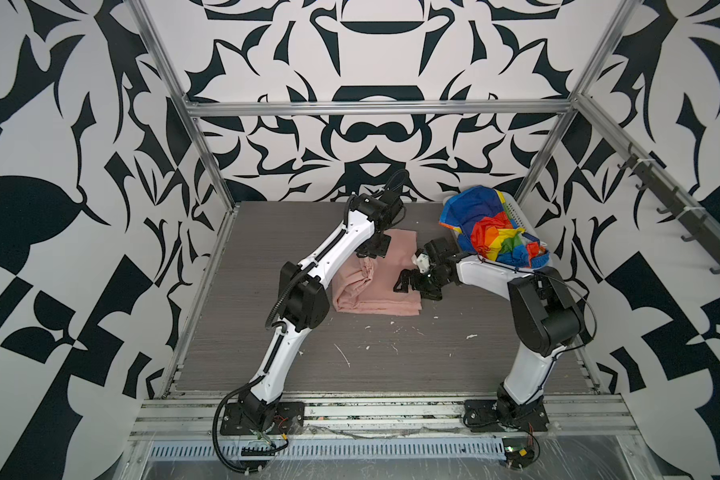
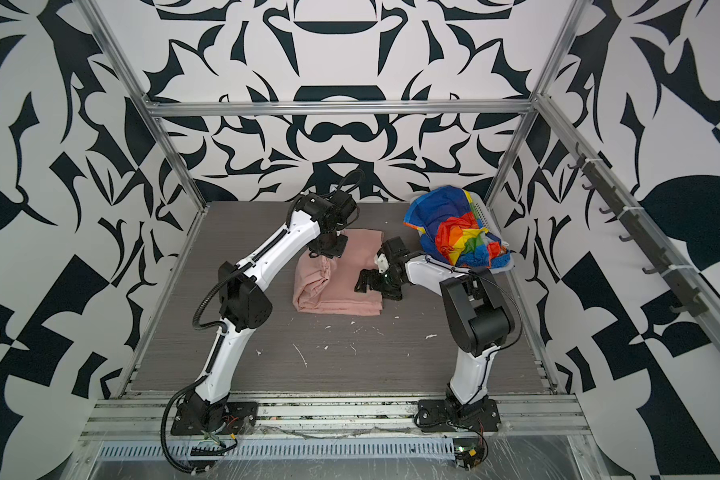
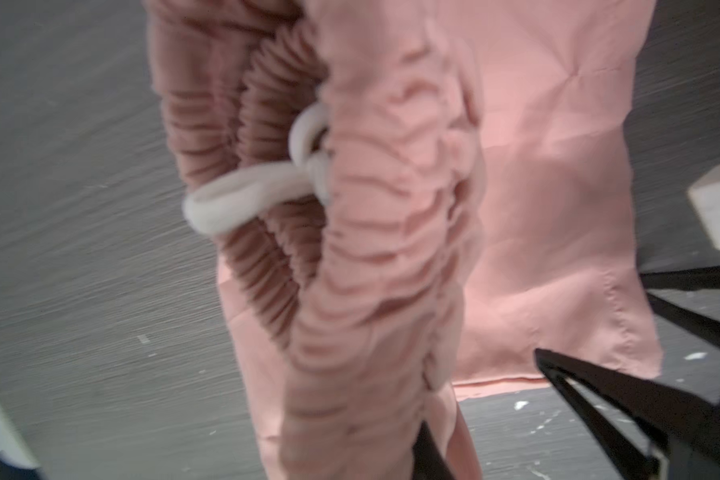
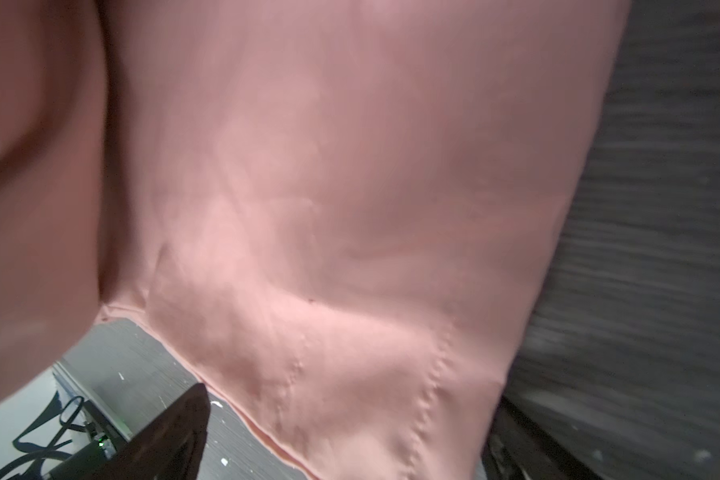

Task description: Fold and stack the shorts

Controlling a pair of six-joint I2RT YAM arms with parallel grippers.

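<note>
The salmon-pink shorts point(image 1: 375, 299) point(image 2: 337, 301) lie partly folded mid-table in both top views. My left gripper point(image 1: 371, 249) point(image 2: 327, 251) hangs over their back left part. Up close, the gathered waist with its white drawstring point(image 3: 267, 183) rises to my left gripper point(image 3: 362, 457), which is shut on that cloth beside one black finger point(image 3: 429, 451). My right gripper point(image 1: 408, 284) point(image 2: 368, 284) point(image 4: 346, 449) stands open just above the shorts' front right hem point(image 4: 350, 332), gripping nothing. The rainbow-striped shorts point(image 1: 495, 237) point(image 2: 462, 239) sit crumpled in the basket.
A white perforated basket point(image 1: 516, 212) point(image 2: 481, 208) stands in the back right corner against a metal frame post. White flecks point(image 1: 341, 353) litter the grey table's front half. The arms' bases sit on the aluminium rail along the front edge.
</note>
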